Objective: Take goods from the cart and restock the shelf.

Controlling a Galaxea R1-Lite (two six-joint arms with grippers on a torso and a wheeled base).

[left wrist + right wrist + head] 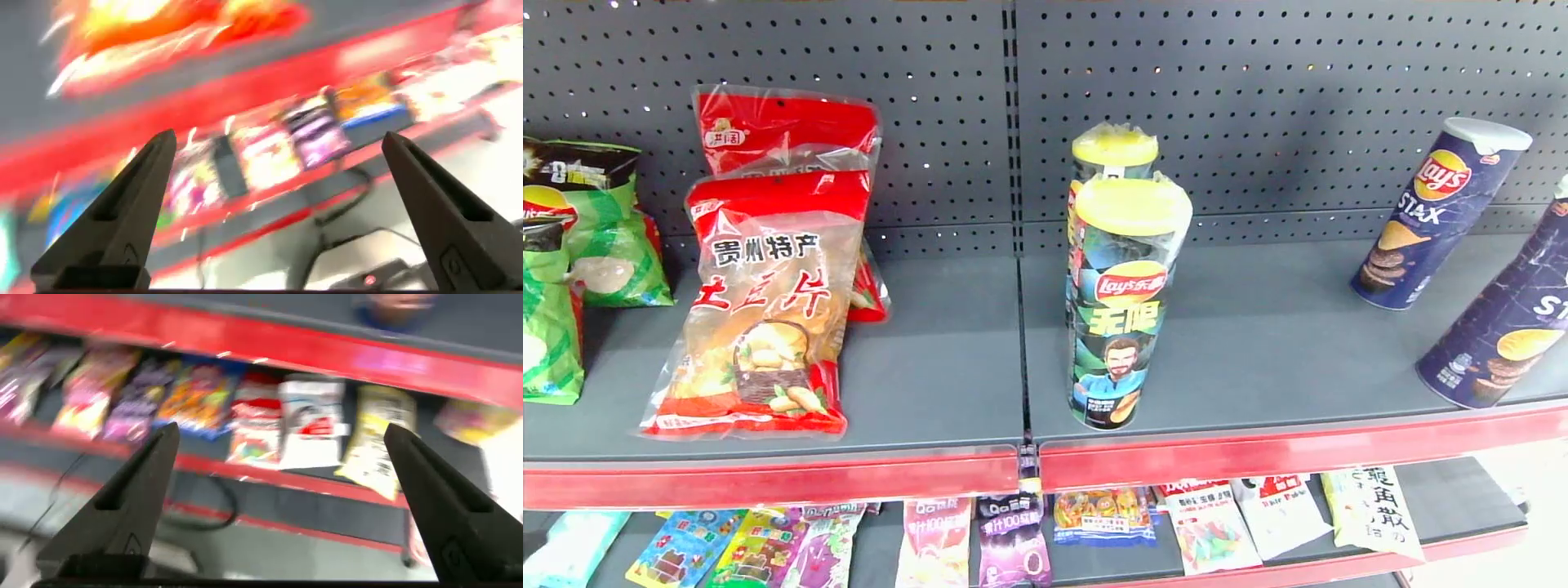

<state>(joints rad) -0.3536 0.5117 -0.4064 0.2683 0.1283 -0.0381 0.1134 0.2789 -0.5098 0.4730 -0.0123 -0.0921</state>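
Plainly, I judge, this is the fetching step: the left gripper (278,137) and the right gripper (281,428) each hang with jaws spread wide and nothing between them. Past both pairs of jaws lies the lower shelf (327,498) with its small packets (310,425). Next comes closing on an item from the cart, then finding a gap on the upper shelf (931,367) between the red bags (760,302) and the yellow-lidded can (1123,302). Where the cart stands I cannot tell. Everything beyond the left jaws is smeared. The green bags (572,245) and one blue tube (1503,327) are cut off.
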